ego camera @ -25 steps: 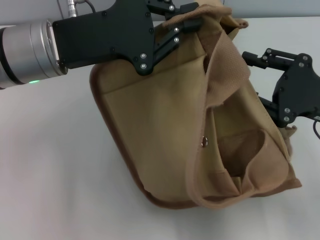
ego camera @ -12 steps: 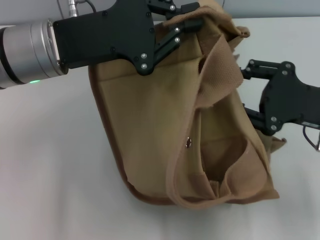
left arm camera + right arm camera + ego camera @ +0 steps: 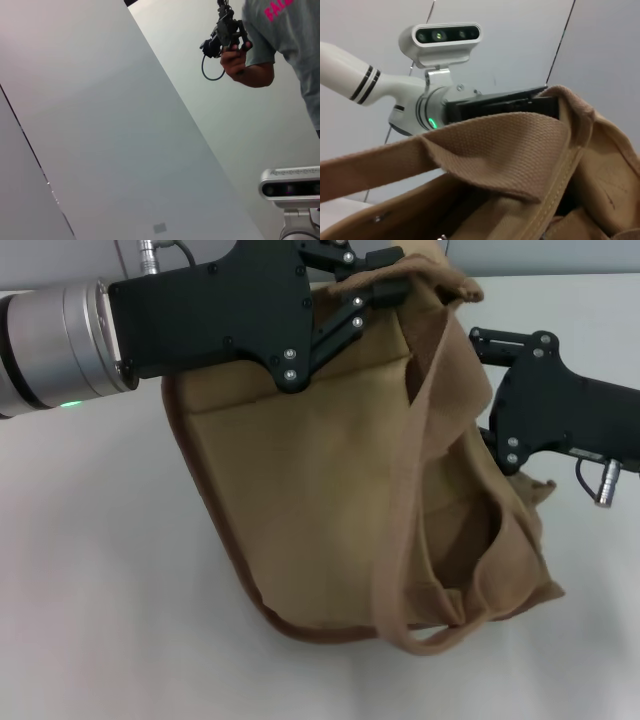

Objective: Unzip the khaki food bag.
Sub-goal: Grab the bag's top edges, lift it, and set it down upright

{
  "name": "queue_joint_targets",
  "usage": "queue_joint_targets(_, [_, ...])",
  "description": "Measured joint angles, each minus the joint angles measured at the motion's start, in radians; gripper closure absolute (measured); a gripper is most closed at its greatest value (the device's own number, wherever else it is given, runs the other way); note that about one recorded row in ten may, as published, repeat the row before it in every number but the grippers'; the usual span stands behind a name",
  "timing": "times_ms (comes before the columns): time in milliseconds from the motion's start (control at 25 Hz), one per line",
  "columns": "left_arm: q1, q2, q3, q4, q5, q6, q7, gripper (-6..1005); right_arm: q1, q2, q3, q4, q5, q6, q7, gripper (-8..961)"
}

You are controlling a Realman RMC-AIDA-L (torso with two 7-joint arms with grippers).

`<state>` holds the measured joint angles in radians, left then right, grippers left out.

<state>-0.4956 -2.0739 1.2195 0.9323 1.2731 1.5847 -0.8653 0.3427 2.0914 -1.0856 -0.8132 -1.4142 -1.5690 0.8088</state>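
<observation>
The khaki food bag [image 3: 310,480] hangs tilted over the white table [image 3: 90,590], its brown-trimmed base at the lower left. My left gripper [image 3: 388,282] is shut on the bag's top corner and holds it up. My right gripper [image 3: 480,390] is at the bag's upper right side, jaws spread, with its tips behind a webbing handle [image 3: 400,570]. The zipper and its pull are hidden. The right wrist view shows a handle [image 3: 495,145] and the bag's top edge [image 3: 580,120] close up, with my left gripper [image 3: 520,105] behind them.
A front pocket [image 3: 490,550] gapes open on the bag's right side. A person [image 3: 280,30] holding a hand-held device stands in the left wrist view. The robot's left wrist camera [image 3: 447,35] shows in the right wrist view.
My right gripper has moved left against the bag's upper side. The bag's lower part has swung and its handle hangs about as low as before. My left gripper has stayed put.
</observation>
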Motion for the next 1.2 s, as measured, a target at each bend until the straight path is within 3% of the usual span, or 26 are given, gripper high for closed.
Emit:
queue_joint_targets(440, [-0.001, 0.000, 0.000, 0.000, 0.000, 0.001, -0.001, 902, 0.017, 0.000, -0.106, -0.010, 0.024, 0.096, -0.002, 489])
queue_joint_targets(800, [-0.004, 0.002, 0.000, 0.000, 0.000, 0.002, -0.001, 902, 0.013, -0.008, -0.150, -0.020, 0.010, 0.066, 0.000, 621])
queue_joint_targets(1200, [-0.008, 0.002, 0.000, 0.000, 0.000, 0.002, -0.003, 902, 0.017, -0.010, -0.147, -0.017, -0.002, 0.044, 0.011, 585])
